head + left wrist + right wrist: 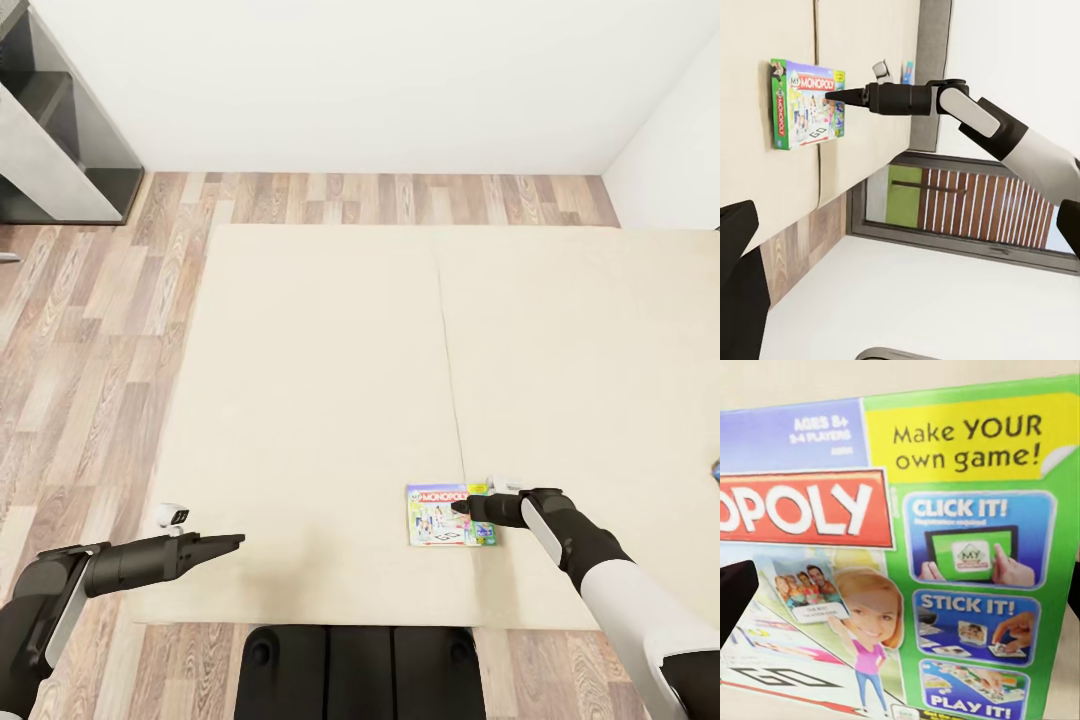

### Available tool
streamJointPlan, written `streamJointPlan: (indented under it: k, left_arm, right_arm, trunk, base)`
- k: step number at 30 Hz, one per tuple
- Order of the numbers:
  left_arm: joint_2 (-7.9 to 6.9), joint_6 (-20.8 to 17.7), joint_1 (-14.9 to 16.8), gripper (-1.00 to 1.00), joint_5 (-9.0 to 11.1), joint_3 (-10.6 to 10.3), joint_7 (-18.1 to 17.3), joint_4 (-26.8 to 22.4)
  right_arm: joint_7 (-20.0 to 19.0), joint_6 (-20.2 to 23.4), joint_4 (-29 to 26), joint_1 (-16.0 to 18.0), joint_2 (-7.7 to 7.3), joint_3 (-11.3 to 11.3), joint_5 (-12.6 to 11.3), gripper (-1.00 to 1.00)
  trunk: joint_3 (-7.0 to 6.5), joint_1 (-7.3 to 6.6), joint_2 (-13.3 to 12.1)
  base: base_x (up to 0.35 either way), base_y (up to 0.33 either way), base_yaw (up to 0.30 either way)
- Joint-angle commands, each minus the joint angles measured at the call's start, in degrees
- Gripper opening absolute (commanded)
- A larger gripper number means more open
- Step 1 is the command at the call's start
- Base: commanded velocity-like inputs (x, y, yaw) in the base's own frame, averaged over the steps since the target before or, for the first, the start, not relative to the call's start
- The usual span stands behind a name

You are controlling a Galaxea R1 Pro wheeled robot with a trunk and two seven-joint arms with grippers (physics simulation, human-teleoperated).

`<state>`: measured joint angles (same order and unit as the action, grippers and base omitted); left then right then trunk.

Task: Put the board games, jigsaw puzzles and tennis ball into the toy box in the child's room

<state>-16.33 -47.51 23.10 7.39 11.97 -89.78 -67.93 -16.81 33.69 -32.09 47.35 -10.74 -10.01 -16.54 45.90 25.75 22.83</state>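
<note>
A Monopoly board game (440, 517) lies flat on the cream bed (330, 400), near its front edge and across the centre seam. My right gripper (459, 507) hovers low over the box's right part. It is open, with a dark finger (733, 596) at each side of the printed lid (945, 547). The left wrist view shows the same box (802, 112) under the right gripper (832, 95). My left gripper (238, 541) is open and empty over the bed's front left corner. The toy box, table, jigsaw puzzles and tennis ball are out of view.
A small blue item (716, 467) is cut off at the bed's far right. A dark-grey shelf unit (60, 130) stands at the back left against the white wall. Wood-plank floor (90, 350) runs left of and behind the bed.
</note>
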Motion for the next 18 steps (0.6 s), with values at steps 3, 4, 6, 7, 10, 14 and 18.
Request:
streamJointPlan:
  k: [3, 4, 6, 7, 10, 14, 18]
  left_arm:
    - [-0.01, -0.6, 0.0, 1.0, 0.0, 0.0, -0.2, 0.0]
    - [-0.01, -0.6, 0.0, 1.0, 0.0, 0.0, -0.2, 0.0]
    - [-0.01, -0.6, 0.0, 1.0, 0.0, 0.0, -0.2, 0.0]
    - [-0.01, -0.6, 0.0, 1.0, 0.0, 0.0, -0.2, 0.0]
    - [-0.01, -0.6, 0.0, 1.0, 0.0, 0.0, -0.2, 0.0]
    - [-0.01, -0.6, 0.0, 1.0, 0.0, 0.0, -0.2, 0.0]
    - [-0.01, -0.6, 0.0, 1.0, 0.0, 0.0, -0.2, 0.0]
  right_arm:
    - [0.0, 0.2, 0.0, 0.0, -0.07, -0.3, -0.2, 1.0]
    - [0.0, 0.2, 0.0, 0.0, -0.07, -0.3, -0.2, 1.0]
    - [0.1, 0.2, 0.0, 0.0, -0.07, -0.3, -0.2, 1.0]
    - [0.1, 0.2, 0.0, 0.0, -0.09, -0.3, -0.2, 1.0]
    - [0.1, 0.2, 0.0, 0.0, -0.08, -0.3, -0.2, 1.0]
    - [0.1, 0.1, 0.0, 0.0, -0.08, -0.3, -0.2, 1.0]
    - [0.1, 0.1, 0.0, 0.0, -0.07, -0.3, -0.2, 1.0]
  trunk:
    - [0.06, 0.03, 0.1]
    - [0.06, 0.03, 0.1]
    - [0.06, 0.03, 0.1]
    - [0.06, 0.03, 0.1]
    - [0.06, 0.03, 0.1]
    - [0.06, 0.03, 0.1]
    - [0.06, 0.03, 0.1]
  base:
    - [0.0, 0.05, 0.0]
    - [0.0, 0.026, 0.0]
    - [0.0, 0.015, 0.0]
    - [0.0, 0.011, 0.0]
    - [0.0, 0.016, 0.0]
    - [0.0, 0.121, 0.0]
    - [0.0, 0.1, 0.0]
